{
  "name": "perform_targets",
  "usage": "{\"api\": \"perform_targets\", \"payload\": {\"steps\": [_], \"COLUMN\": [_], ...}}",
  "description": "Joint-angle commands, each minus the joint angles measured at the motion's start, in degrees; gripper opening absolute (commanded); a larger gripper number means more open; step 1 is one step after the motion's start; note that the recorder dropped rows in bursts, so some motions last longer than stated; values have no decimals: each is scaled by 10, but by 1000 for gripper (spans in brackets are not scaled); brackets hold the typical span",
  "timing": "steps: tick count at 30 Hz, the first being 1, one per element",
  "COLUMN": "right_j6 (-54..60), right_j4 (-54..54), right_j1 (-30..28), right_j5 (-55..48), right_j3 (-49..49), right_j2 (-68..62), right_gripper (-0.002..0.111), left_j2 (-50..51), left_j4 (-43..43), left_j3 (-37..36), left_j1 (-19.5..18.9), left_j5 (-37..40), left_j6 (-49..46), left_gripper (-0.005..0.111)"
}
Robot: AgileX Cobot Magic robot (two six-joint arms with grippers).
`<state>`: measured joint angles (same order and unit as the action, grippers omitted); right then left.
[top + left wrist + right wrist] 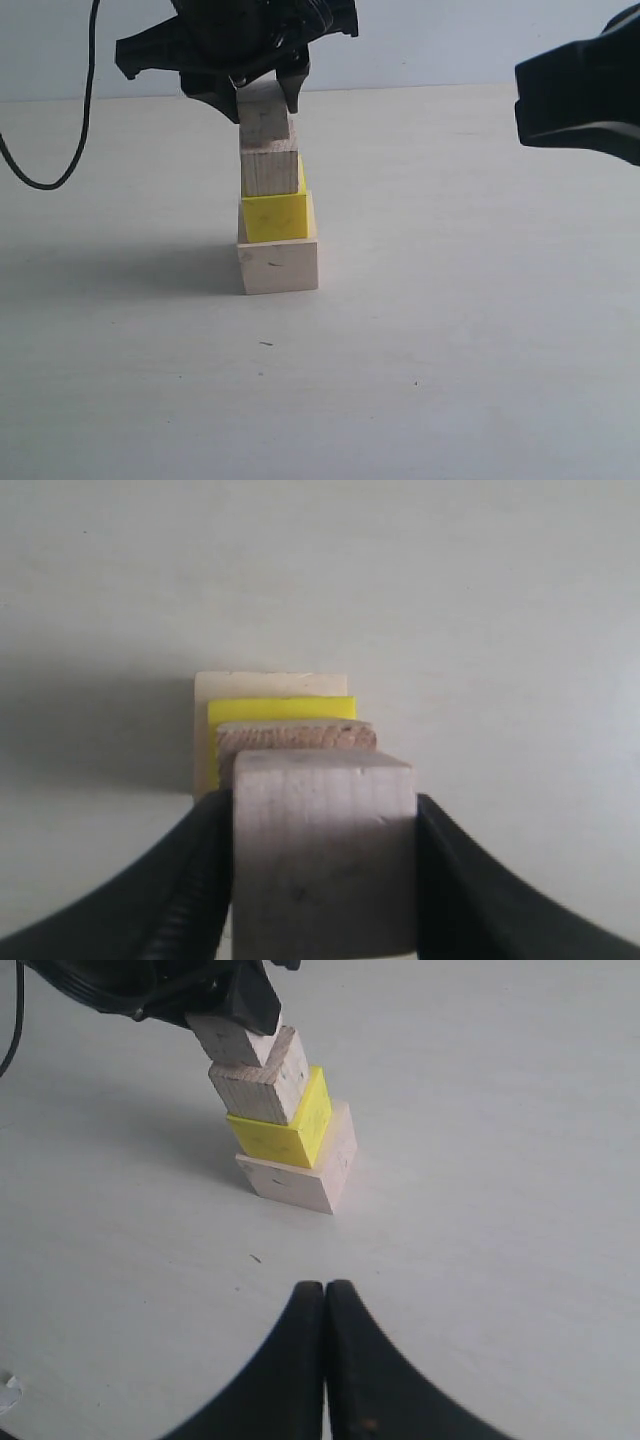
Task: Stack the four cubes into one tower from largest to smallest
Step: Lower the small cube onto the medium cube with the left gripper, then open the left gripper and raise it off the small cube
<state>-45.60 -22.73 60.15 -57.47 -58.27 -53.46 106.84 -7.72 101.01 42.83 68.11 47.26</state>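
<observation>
A tower stands on the table: the large pale wooden cube at the bottom, the yellow cube on it, the medium bare-wood cube above. The small bare-wood cube sits on top, tilted a little, and my left gripper is shut on its sides. From the left wrist, the small cube fills the gap between the jaws, with the medium cube, yellow cube and large cube below. My right gripper is shut and empty, off to the right of the tower.
The right arm hangs at the right edge of the exterior view. A black cable loops down at the far left. A small white object lies at the edge of the right wrist view.
</observation>
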Motion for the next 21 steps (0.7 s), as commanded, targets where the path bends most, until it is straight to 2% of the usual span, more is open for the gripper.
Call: {"api": "perform_targets", "payload": {"steps": [1,21], "right_j6": [6,6], "right_j4": [-8,-8], "right_j1": [2,2], "right_j5": [4,4], "right_j3": [2,2], "right_j2": [1,1], "right_gripper": [0,0], "left_j2": [4,3], "left_j4": [8,6], "left_j3": [5,5], "left_j1": [1,1], "left_j5": [-3,3], "left_j6": [-1,-1], "left_gripper": [0,0]}}
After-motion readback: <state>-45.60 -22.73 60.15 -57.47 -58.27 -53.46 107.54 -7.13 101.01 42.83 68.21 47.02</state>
